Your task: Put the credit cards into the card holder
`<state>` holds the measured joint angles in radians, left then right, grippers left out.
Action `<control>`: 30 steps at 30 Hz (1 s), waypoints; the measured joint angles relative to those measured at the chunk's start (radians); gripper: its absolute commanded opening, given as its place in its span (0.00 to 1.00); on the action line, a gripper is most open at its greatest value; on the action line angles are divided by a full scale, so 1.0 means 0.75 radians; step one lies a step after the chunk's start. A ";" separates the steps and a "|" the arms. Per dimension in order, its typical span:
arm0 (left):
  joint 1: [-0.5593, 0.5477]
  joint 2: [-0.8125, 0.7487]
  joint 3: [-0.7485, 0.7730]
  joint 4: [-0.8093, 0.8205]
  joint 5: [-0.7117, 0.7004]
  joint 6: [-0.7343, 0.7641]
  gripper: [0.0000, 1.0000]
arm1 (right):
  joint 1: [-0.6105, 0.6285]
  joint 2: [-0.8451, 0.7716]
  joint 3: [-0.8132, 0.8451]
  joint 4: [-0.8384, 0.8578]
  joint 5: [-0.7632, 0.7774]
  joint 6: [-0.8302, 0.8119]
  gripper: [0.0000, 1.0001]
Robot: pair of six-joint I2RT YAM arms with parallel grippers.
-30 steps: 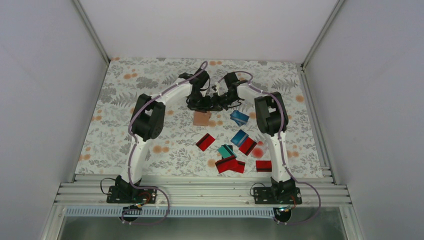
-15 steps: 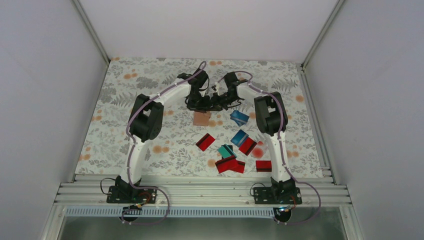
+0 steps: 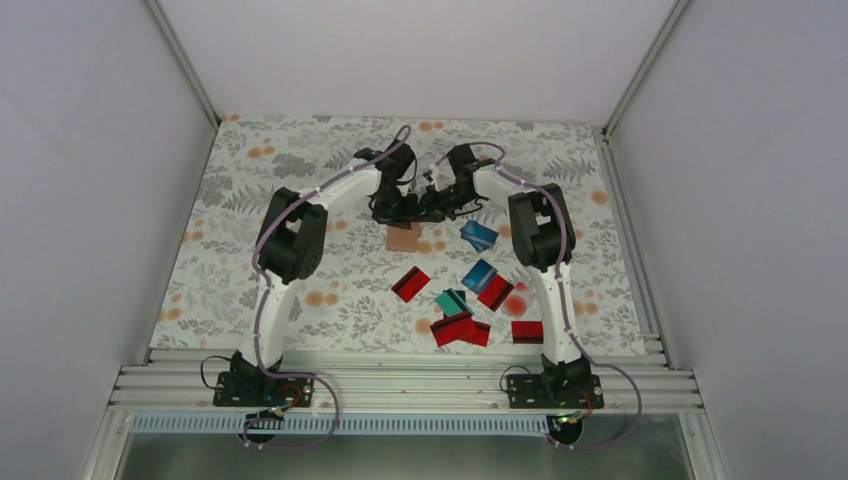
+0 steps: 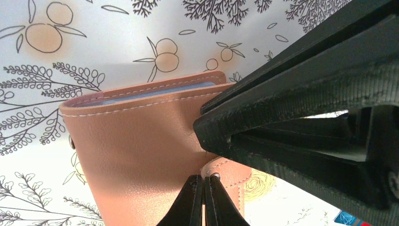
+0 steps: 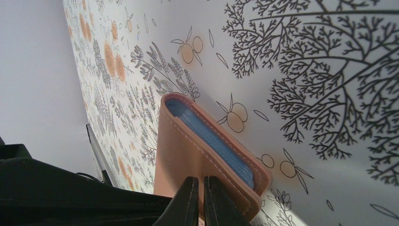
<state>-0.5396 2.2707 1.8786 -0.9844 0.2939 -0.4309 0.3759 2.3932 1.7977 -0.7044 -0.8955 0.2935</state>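
Note:
The tan card holder (image 3: pixel 404 237) lies at mid-table; it fills the left wrist view (image 4: pixel 136 150) and shows in the right wrist view (image 5: pixel 188 155), with blue cards (image 5: pixel 211 139) stacked in its open far end. My left gripper (image 4: pixel 203 186) is shut at the holder's right edge, on its snap tab (image 4: pixel 226 172). My right gripper (image 5: pixel 200 188) is shut with its tips against the holder's face, right beside the left one (image 3: pixel 415 205). Loose credit cards lie nearer the bases: blue (image 3: pixel 479 235), blue (image 3: pixel 479 274), red (image 3: pixel 410 283), teal (image 3: pixel 451 301), red (image 3: pixel 452 328).
More red cards lie at the right front (image 3: pixel 495 292), (image 3: pixel 527 331). The floral mat (image 3: pixel 250 250) covers the table between white walls. A metal rail (image 3: pixel 400 385) runs along the near edge at the arm bases.
The left arm has crept slightly to the left. The holder and the loose cards have not moved.

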 measured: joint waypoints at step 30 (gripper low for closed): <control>0.000 -0.045 -0.077 0.024 0.003 -0.006 0.02 | 0.000 0.001 0.000 0.000 -0.004 0.000 0.04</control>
<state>-0.5396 2.2372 1.8210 -0.9661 0.2958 -0.4351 0.3759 2.3936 1.7977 -0.7044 -0.8982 0.2935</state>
